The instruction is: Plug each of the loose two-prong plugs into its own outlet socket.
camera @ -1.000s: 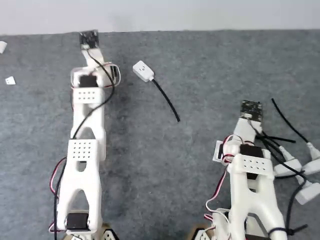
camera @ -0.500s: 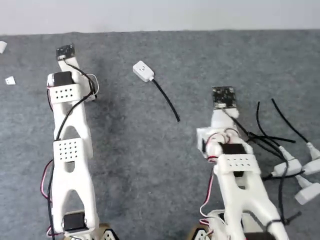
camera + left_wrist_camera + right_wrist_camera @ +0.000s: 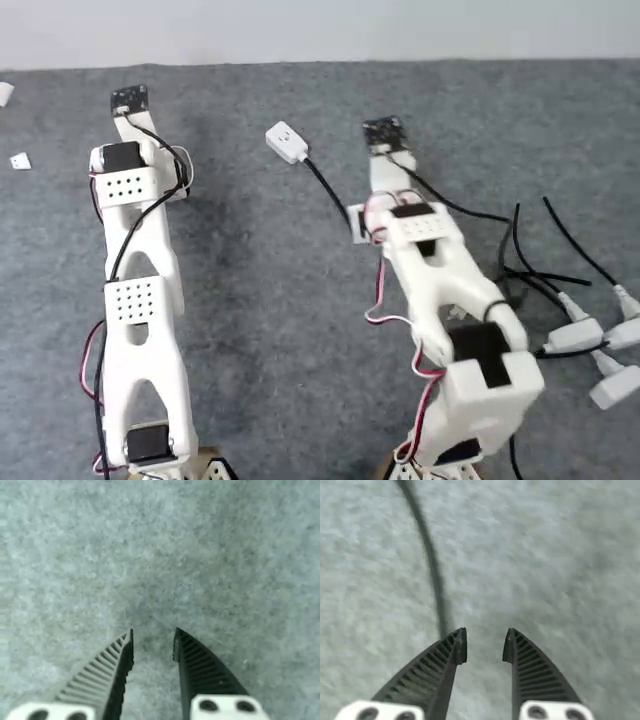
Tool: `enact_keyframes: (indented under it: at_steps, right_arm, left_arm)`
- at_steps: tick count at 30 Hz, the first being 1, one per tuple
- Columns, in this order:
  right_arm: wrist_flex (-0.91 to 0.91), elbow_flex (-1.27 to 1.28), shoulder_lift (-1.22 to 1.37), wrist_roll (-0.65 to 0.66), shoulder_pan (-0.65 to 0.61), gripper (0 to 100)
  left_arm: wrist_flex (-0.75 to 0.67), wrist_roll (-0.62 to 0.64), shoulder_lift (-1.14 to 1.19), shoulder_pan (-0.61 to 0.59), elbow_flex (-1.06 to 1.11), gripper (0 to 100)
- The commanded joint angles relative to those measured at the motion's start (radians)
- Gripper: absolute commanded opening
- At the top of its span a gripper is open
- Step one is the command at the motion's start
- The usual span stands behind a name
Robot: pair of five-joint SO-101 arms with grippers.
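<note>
Grey carpet-like mat — pale wall behind it

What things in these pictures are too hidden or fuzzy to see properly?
1. High view: the white plugs at the right edge are too small to show prongs, and the edge cuts one off.
2. High view: the black cable ends hidden under the right arm.
3. Right wrist view: that cable is blurred and runs off the edge, ahead of the right gripper.

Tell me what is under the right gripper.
Under the right gripper lies grey carpet, with a black cord running up to one open finger; nothing sits between the fingers. The cord's end is hidden behind that finger, and in the high view the arm covers it.
</note>
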Motion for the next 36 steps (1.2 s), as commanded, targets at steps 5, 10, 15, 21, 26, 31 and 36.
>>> enact_keyframes:
  at_steps: [5, 10, 15, 21, 26, 31, 36]
  right_arm:
    - [0.015, -0.135, 0.047, 0.069, -0.030, 11.6]
    - [0.008, -0.160, 0.077, 0.120, -0.048, 7.4]
    - [0.028, -0.169, 0.101, 0.149, -0.064, 7.2]
    - [0.038, -0.169, 0.108, 0.176, -0.073, 7.2]
    - [0.035, -0.169, 0.108, 0.183, -0.073, 7.3]
    - [0.015, -0.169, 0.110, 0.184, -0.073, 7.3]
    - [0.015, -0.184, 0.140, 0.239, -0.071, 7.3]
  left_arm:
    - [-0.041, -0.014, -0.011, 0.006, -0.048, 12]
    - [-0.041, -0.012, -0.011, 0.006, -0.047, 12]
    - [-0.028, 0.002, -0.017, 0.018, -0.042, 12]
    - [0.080, 0.031, -0.176, 0.032, 0.012, 9]
    - [0.078, 0.029, -0.482, 0.011, 0.386, 9]
    - [-0.012, 0.018, -0.779, 0.032, 0.898, 9]
    - [-0.305, 0.021, -0.905, -0.023, 1.225, 9]
